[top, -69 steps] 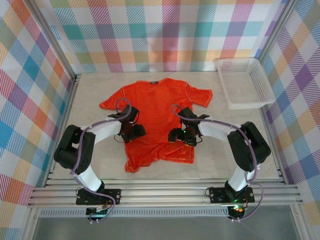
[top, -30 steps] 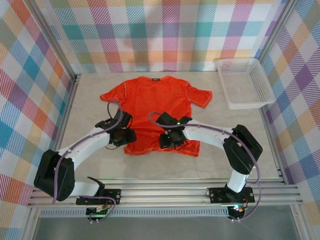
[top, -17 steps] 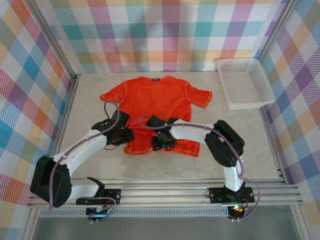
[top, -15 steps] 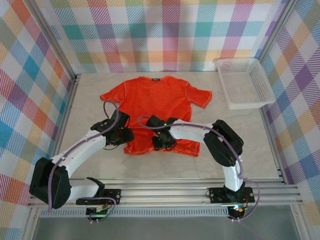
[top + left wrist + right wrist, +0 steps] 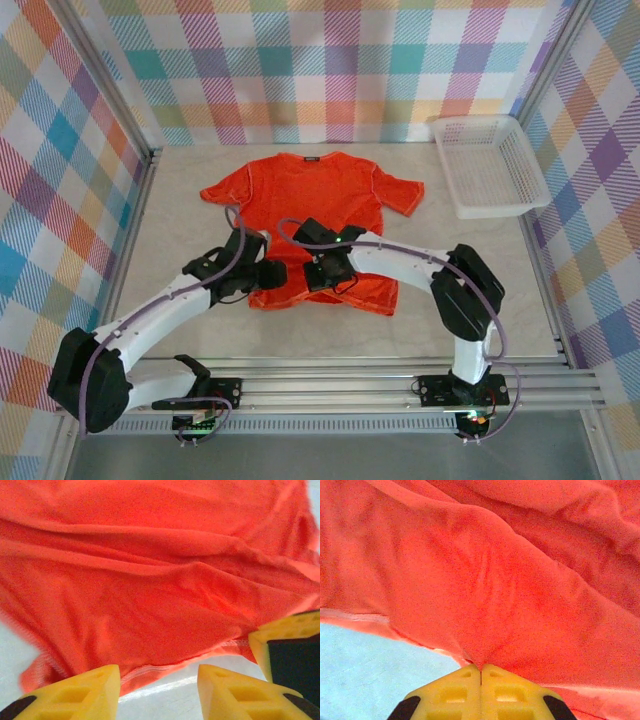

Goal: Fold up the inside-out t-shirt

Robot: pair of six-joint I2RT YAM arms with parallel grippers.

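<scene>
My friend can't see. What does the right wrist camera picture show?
The yellow right claw is shut, pinching a fold of the orange t-shirt, which bunches into a ridge above it. The pale table shows at the lower left.

I find a white basket on my table's far right corner; plaid walls surround it.

Both arms reach forward and inward from their bases, so the two grippers are close together in the middle. The left arm lies low, with its elbow far out to the left. The left gripper has its yellow fingers apart. The right gripper has its fingers pressed together, pinching a fold of the inside-out t-shirt.
</scene>
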